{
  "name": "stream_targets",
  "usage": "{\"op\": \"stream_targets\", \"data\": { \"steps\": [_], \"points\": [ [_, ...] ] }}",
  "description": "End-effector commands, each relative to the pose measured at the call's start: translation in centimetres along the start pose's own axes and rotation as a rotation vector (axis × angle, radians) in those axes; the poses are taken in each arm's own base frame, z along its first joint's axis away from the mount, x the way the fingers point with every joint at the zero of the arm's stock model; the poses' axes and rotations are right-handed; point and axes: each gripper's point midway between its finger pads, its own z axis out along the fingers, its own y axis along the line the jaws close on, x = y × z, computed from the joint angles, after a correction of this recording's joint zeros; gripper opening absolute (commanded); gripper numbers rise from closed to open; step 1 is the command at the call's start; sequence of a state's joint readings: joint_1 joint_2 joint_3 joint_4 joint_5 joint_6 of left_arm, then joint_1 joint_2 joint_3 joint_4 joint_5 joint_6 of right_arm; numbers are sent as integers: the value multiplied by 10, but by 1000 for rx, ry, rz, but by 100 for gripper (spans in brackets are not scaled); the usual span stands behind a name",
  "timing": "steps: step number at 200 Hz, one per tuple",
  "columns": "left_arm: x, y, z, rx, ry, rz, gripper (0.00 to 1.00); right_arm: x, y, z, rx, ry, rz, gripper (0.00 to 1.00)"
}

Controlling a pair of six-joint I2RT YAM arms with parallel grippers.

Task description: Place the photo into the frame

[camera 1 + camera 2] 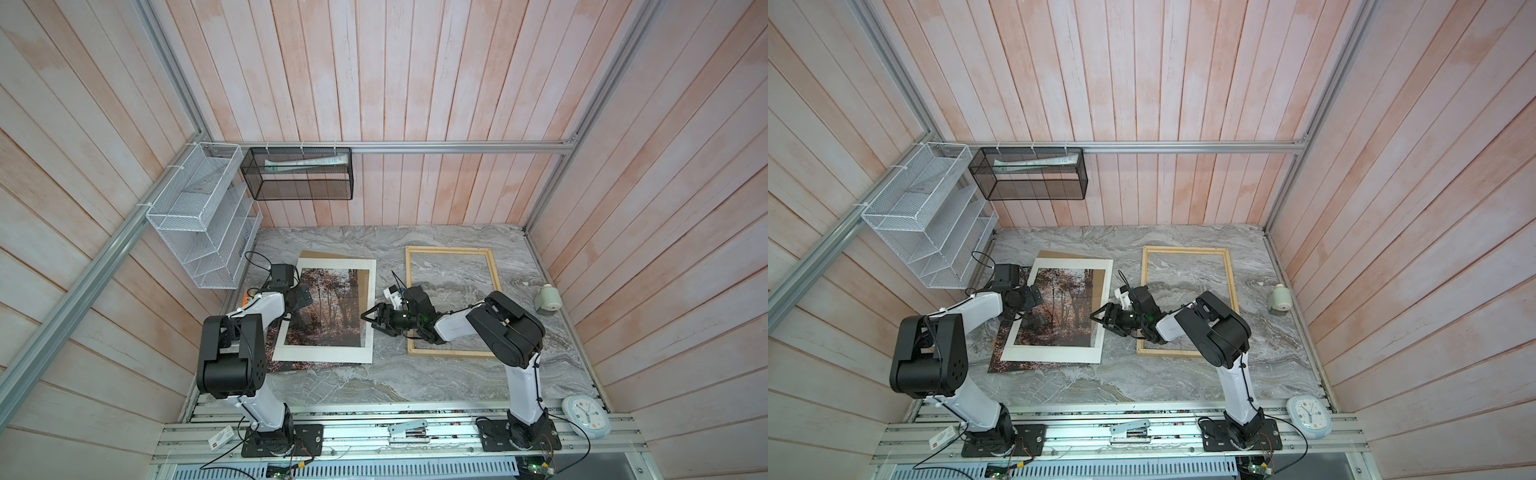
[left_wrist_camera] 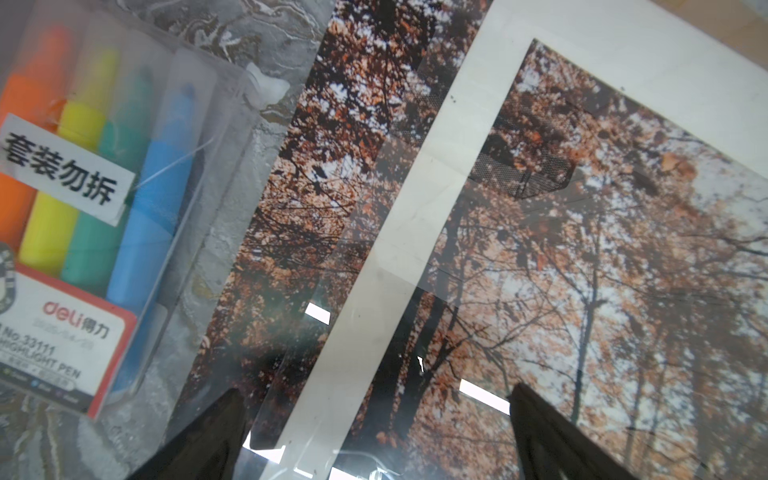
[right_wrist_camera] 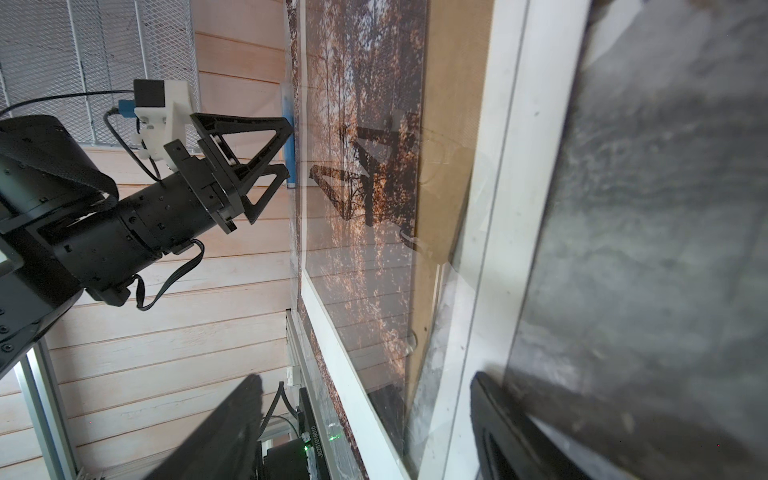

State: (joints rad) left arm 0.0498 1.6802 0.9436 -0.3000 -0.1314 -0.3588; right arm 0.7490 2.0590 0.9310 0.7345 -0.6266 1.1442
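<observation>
**Hovering both grippers at the matted print, frame lying empty**

Everything rests on the grey marble table.

The left arm rises from its base, folds at the elbow and reaches forward, its wrist tipped steeply down. The right arm bends over and stretches leftward, its forearm low and nearly level. It crosses above the near left corner of the frame.

The frame lies flat right of centre, with bare marble showing through it. Left of centre, apart from it, lies the white mat.

The photo lies flat under the mat. It is skewed, so its near left corner sticks out past the mat. The far edge of a brown backing board peeks out beyond the mat.

A clear pane seems to lie over the print, judging only by reflections.

The left gripper points down at the mat's left strip. Its jaws are spread wide astride the strip and hold nothing.

The right gripper aims at the mat's right edge, its jaws parted and empty. I cannot tell whether a finger touches the pane.

A highlighter pack sits just beside the print's left edge.
</observation>
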Motion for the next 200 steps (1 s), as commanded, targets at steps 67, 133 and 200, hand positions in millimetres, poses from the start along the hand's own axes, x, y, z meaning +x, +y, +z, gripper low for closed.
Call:
{"op": "stream_targets", "data": {
  "steps": [67,133,200],
  "points": [
    [8,8,12,-31,30,14,100,1,-15,3,32,1,11,80],
    [22,4,15,9,61,10,100,2,-19,7,44,3,19,79],
    [33,-13,10,122,89,-4,100,4,-20,12,30,12,44,80]
  ]
}}
